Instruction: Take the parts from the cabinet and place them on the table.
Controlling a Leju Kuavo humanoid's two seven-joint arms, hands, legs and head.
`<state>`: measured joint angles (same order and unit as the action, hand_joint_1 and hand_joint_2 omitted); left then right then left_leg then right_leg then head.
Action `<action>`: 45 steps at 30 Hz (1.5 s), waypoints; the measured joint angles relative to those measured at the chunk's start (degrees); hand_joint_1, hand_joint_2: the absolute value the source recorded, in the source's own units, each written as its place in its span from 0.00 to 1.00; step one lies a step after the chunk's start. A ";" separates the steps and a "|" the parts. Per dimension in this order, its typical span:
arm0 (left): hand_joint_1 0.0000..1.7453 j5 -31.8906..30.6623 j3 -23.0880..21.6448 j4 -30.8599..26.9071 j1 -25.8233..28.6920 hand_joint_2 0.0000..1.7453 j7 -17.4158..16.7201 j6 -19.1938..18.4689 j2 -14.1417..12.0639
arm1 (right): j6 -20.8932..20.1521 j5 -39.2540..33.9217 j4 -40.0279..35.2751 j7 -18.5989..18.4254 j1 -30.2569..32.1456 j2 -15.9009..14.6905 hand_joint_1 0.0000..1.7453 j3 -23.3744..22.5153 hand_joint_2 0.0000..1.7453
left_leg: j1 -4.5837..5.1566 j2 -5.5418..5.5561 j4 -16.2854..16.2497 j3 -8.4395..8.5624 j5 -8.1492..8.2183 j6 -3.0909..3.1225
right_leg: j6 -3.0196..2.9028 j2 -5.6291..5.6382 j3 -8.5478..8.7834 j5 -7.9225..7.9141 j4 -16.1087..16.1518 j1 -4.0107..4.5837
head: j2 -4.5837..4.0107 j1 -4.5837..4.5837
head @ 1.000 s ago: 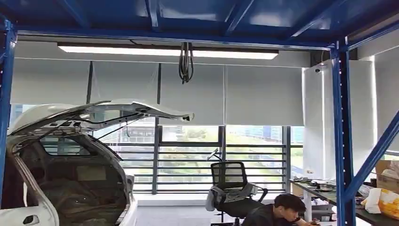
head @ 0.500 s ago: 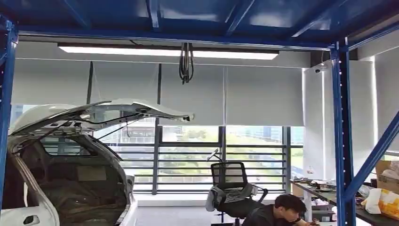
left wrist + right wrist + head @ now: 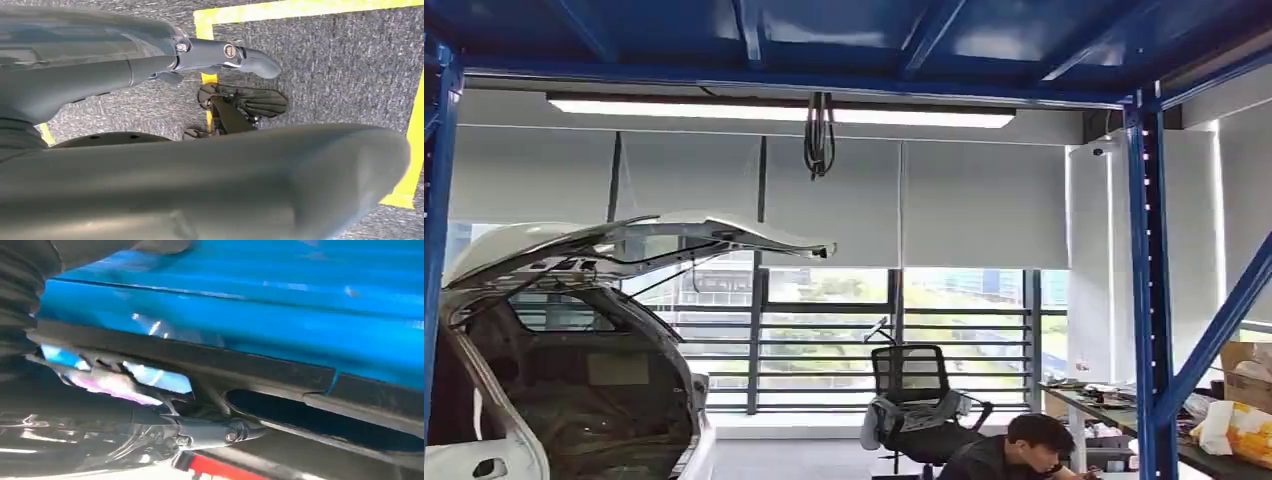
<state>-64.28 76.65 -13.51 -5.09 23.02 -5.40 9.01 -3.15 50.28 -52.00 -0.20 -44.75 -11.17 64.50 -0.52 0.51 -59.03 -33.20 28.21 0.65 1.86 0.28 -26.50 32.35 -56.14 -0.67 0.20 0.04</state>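
left hand [image 3: 220, 55]: hangs over grey carpet [image 3: 325, 65] with yellow tape lines [image 3: 300, 9]. Fingers straight, spread apart, holding nothing, released.
right hand [image 3: 200, 432]: close against a blue panel [image 3: 280, 315] with a black bar [image 3: 200, 365] running under it. Dark fingers lie along a clear plastic bag [image 3: 105, 377]; picture blurred, can't tell if it grasps the bag or just rests on it.
part: something wrapped in the bag, right beside the right hand, pale pink and blue through the plastic. Can't tell what it is or which shelf it sits on.
red strip [image 3: 220, 469]: just past the right hand's fingers, along the near edge.
head view: looks up and forward under a blue steel frame [image 3: 1146, 290].
car shell [image 3: 554, 340]: white, left, tailgate raised.
chair [image 3: 919, 400]: black office chair, centre-far, in front of the window [image 3: 824, 330], cloth draped on the seat.
person [image 3: 1014, 450]: low right, bent over beside the bench.
bench [image 3: 1124, 410]: far right, cluttered; cardboard box [image 3: 1246, 375] and yellow-white bag [image 3: 1236, 430] on it.
light [image 3: 779, 108]: long ceiling strip, on, with cables [image 3: 819, 135] hanging below it.
blinds [image 3: 944, 200]: grey, pulled halfway down.
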 joint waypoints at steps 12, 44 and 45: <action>0.00 0.02 0.00 0.00 0.02 0.00 0.44 0.28 0.04 | 0.15 10.68 -6.64 -0.57 4.76 -0.09 0.00 -7.87 1.00 | -0.01 0.00 0.00 -0.07 0.01 0.00 | 0.00 0.03 -0.08 0.00 0.00 0.01 | 0.00 0.00; 0.00 -0.39 0.00 0.00 0.05 0.00 0.76 1.01 -0.02 | -0.33 13.39 -13.88 -0.22 9.71 -3.04 0.00 -18.25 1.00 | -0.01 0.00 0.00 -0.07 0.01 0.00 | 0.00 0.01 -0.07 0.00 0.00 0.01 | 0.00 0.00; 0.00 -0.46 0.00 0.00 0.05 0.00 0.76 1.03 -0.02 | -0.33 13.43 -13.88 -0.22 9.92 -3.13 0.00 -18.40 1.00 | -0.01 0.00 0.00 -0.07 0.01 0.00 | 0.00 0.01 -0.07 0.00 0.00 0.01 | 0.00 0.00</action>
<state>-64.74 76.65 -13.51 -5.05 23.78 -4.37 8.98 -3.48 63.71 -65.88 -0.42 -34.82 -14.29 46.10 -0.52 0.51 -59.02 -33.27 28.21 0.65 1.86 0.29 -26.57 32.35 -56.14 -0.67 0.20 0.04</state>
